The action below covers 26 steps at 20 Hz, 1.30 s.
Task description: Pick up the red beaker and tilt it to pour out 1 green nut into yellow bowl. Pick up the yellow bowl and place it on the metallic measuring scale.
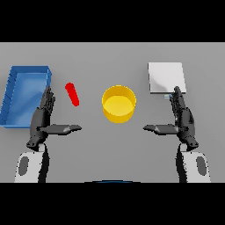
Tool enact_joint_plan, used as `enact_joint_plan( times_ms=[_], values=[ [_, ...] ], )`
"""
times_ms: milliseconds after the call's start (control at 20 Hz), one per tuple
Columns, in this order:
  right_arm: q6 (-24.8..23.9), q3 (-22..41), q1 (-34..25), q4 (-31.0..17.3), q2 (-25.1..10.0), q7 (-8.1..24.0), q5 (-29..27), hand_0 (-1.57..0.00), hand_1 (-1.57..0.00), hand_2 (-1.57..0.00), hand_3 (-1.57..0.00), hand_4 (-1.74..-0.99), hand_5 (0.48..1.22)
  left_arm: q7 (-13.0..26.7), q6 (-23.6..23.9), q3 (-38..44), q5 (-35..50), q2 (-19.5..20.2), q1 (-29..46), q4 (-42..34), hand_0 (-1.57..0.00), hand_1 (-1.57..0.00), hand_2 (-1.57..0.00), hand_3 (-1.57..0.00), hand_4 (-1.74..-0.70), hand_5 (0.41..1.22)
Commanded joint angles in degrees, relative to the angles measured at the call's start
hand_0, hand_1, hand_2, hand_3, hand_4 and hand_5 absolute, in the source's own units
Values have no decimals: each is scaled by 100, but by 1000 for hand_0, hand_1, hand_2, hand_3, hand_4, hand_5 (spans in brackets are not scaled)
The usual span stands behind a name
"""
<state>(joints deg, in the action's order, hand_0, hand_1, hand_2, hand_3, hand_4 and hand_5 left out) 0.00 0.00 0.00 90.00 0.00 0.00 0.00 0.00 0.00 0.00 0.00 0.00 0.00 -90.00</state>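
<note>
With both hands, left (41, 118) and right (183, 117), released, the small red beaker (72, 94) could be knocked over if approached carelessly.

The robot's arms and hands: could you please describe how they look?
Both hands, the left hand and the right hand, are dark with slender fingers and a long thumb. The forearms below them are white with grey panels and a dark oval mark.

red beaker (72, 94) standing left of yellow bowl (118, 103); both hands open
</note>
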Motion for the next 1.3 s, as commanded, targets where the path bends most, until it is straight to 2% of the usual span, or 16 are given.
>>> enact_joint_plan(
  times_ms=[0,250,300,350,450,550,650,750,800,850,950,1050,1200,1250],
  values=[
    [-8,9,7,5,9,-7,4,1,1,1,1,-1071,578,-18,-1,-5,3,0,27,-18,1,1,1,1,-1141,660],
    [-70,91,97,58,91,-26,83,1,1,1,1,-1071,578,-106,-36,-101,-20,-16,321,-243,1,1,1,1,-1141,660],
    [-232,304,225,262,-185,-399,704,1,1,1,1,-1071,578,-225,-94,-311,-306,177,557,-573,1,1,1,1,-1141,660],
    [-343,499,372,448,-275,-647,1115,1,1,1,1,-1072,577,-279,-133,-510,-517,271,776,-904,1,1,1,1,-1143,660],
    [-483,746,509,677,-317,-572,1613,1,1,1,1,-1064,577,-88,-183,-688,-700,384,1001,-1258,1,1,1,1,-1142,662],
    [-470,835,614,801,-324,-611,1711,1,1,1,1,-1084,585,155,-188,-769,-795,426,1042,-1405,1,1,1,1,-1136,657],
    [-368,837,560,812,-320,-424,1619,1,1,1,1,-1118,600,385,-211,-791,-801,428,1003,-1390,1,1,1,1,-1139,652],
    [-313,819,494,801,-324,-422,1542,1,1,1,1,-1147,614,413,-213,-743,-804,436,870,-1187,1,1,1,1,-1137,649],
    [-248,828,525,822,-330,-536,1478,1,1,1,1,-1163,624,464,-216,-701,-791,439,729,-1036,1,1,1,1,-1136,648],
    [-187,820,498,811,-299,-437,1384,1,1,1,1,-1180,627,463,-231,-689,-797,423,606,-845,1,1,1,1,-1137,647],
    [-94,729,476,762,-342,-464,1214,1,1,1,1,-1197,627,541,-227,-557,-731,412,260,-458,1,1,1,1,-1158,645],
    [-95,750,485,750,-318,-557,1223,1,1,1,1,-1215,628,419,-269,-384,-672,471,-108,68,1,1,1,1,-1178,650],
    [-63,754,556,812,-320,-516,1191,1,1,1,1,-1225,627,339,-208,-289,-775,472,-680,707,1,1,1,1,-1176,640],
    [-45,739,585,730,-314,-611,1164,1,1,1,1,-1229,626,202,-202,-291,-793,431,-766,869,1,1,1,1,-1178,637]
  ],
)
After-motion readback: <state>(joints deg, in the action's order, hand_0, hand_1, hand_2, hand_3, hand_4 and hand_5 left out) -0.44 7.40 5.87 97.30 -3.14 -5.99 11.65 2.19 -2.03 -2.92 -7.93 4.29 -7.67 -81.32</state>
